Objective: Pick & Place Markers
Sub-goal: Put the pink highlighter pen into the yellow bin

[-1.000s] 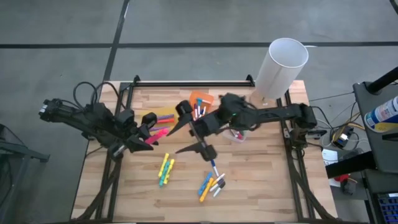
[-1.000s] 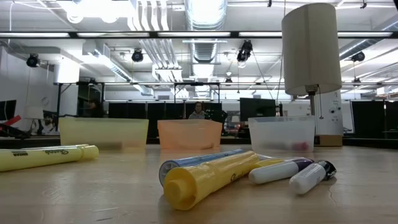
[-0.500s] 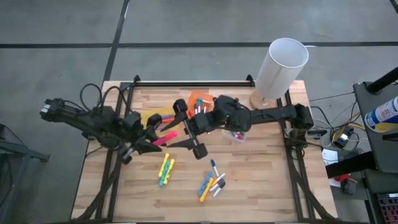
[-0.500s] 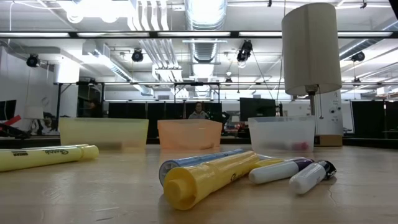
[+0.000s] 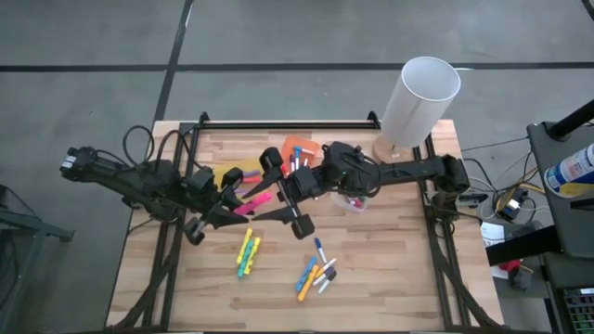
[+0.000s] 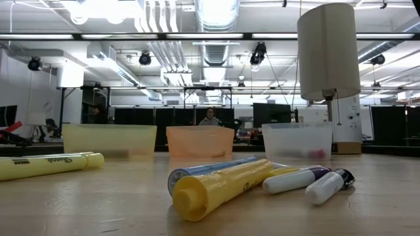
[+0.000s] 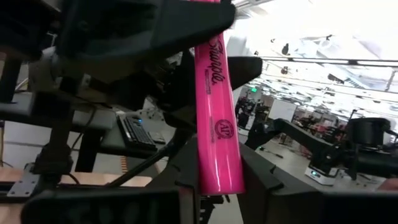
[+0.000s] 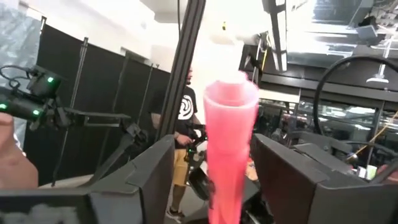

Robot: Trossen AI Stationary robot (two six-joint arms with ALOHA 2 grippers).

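Above the middle of the wooden tabletop [image 5: 390,269], the two arms meet over a pink marker [image 5: 252,203]. The left end effector [image 5: 225,206] pinches one end of it, and its wrist view shows the pink barrel [image 7: 217,118] clamped between the dark fingers [image 7: 186,168]. The right end effector [image 5: 285,208] reaches in from the other side with its fingers spread on either side of the marker's free end; its wrist view shows the pink tip [image 8: 229,143] standing between the two fingers [image 8: 149,180] with a gap on each side. Nearer the front edge lie a yellow and green trio of markers [image 5: 247,253] and a loose cluster of blue, yellow and white markers [image 5: 316,274]. Behind the arms sit an orange bin [image 5: 295,148] with markers in it, a yellow bin [image 5: 228,174] and a clear bin [image 5: 353,202]. A tall white cylinder [image 5: 419,100] stands at the far right corner.
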